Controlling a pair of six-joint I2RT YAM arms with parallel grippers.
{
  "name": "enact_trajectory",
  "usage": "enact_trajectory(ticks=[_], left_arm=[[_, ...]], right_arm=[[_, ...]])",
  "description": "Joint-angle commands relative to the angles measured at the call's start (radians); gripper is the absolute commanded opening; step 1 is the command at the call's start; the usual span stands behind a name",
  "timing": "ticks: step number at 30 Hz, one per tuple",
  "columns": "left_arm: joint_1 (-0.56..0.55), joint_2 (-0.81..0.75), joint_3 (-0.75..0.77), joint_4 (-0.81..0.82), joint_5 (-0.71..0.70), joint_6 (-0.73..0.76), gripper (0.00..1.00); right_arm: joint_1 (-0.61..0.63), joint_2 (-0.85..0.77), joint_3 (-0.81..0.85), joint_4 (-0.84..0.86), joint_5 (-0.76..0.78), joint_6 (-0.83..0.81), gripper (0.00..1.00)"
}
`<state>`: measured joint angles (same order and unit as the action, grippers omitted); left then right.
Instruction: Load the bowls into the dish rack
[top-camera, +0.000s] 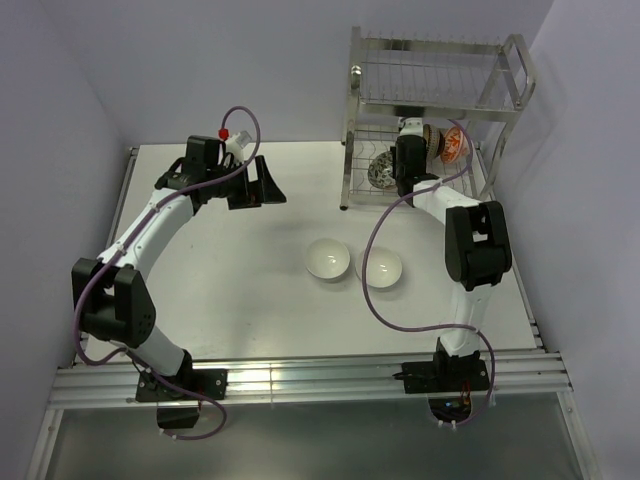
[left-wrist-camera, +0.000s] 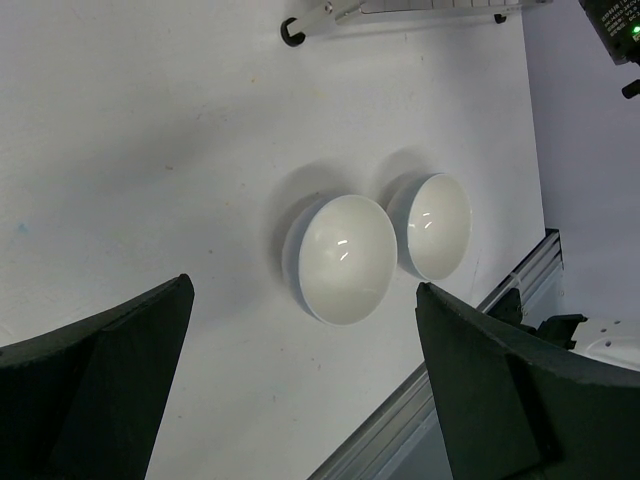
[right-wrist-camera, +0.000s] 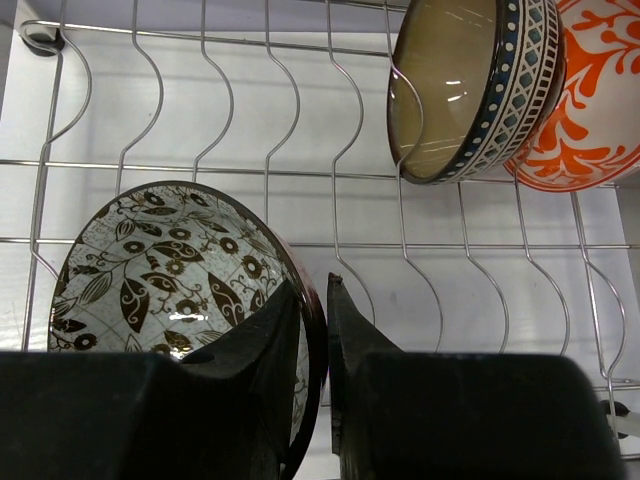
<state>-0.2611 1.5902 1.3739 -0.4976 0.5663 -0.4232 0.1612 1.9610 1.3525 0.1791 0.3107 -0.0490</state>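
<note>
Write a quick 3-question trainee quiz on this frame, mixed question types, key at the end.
1. Multiple choice: how many bowls sit in the dish rack? A one, B three, C five.
2. True or false: the left tool is open and holds nothing, and both white bowls lie on the table.
3. Fill in: the right tool is shut on the rim of ____.
Key: 1 B. 2 true. 3 the grey-white patterned bowl.
</note>
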Motion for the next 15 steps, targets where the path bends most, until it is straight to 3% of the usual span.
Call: enact_trajectory(ticks=[1,15], left_arm=[[0.005,0.013,0.016,0.041,0.033,-0.002,0.99],[0.005,0.034,0.011,0.048,0.04,-0.003,1.0]], right_arm=[[-0.009,-0.013,0.005,0.068,-0.009,0.02,0.0],[-0.026,0.048,0.109,0.031,-0.038,0.084,0.0]])
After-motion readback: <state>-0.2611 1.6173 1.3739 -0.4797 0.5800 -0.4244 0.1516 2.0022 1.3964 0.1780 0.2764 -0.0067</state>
